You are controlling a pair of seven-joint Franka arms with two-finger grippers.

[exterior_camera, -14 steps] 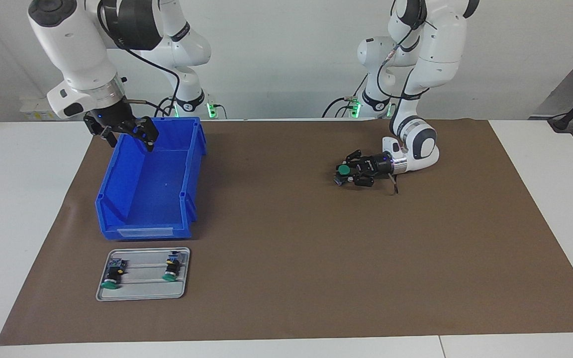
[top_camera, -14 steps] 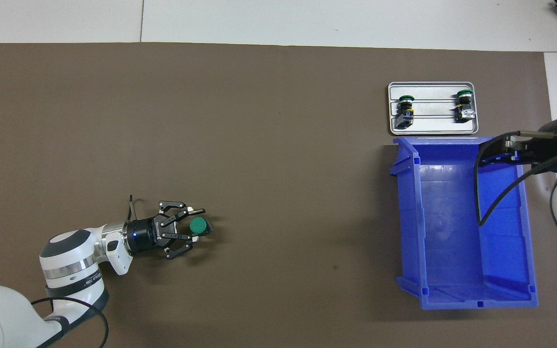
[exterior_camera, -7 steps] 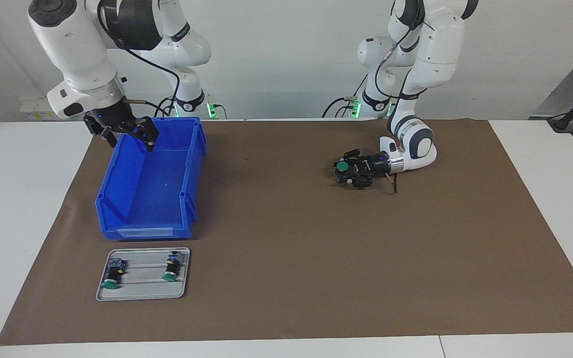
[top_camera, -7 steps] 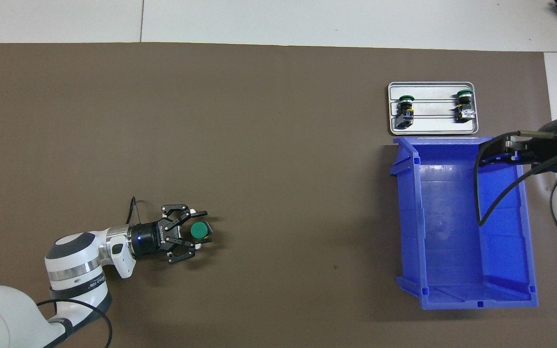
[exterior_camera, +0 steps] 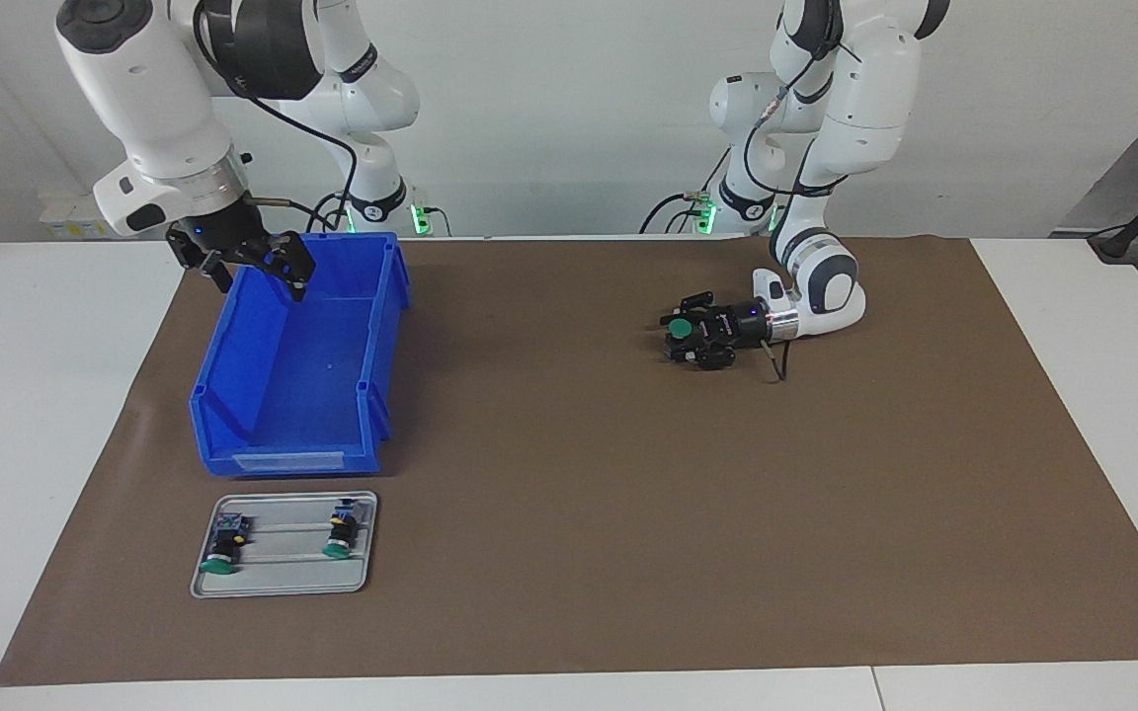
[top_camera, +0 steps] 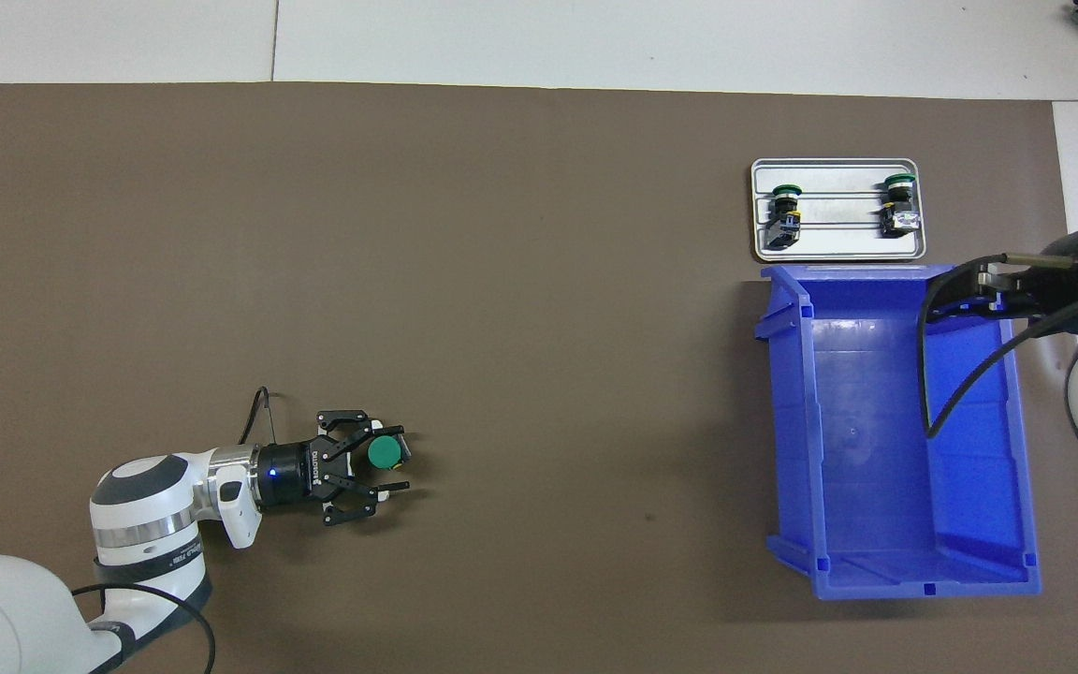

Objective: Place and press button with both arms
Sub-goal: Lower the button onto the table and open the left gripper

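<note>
Stood the button [exterior_camera: 680,327] upright near the worktop's [exterior_camera: 569,474] robot edge inside the half-spread left hand [exterior_camera: 685,343], likely to topple if brushed; right hand [exterior_camera: 251,265] waited wide over the bin [exterior_camera: 297,380].

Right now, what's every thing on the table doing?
Left hand: open, low over the mat, fingers either side of the button.
Button: standing on the mat, green cap up.
Right hand: open, empty, waiting over the blue bin's rim.
Blue bin: upright, empty.
Tray: flat, holding two spare buttons.
Spare buttons: lying on their sides.
</note>
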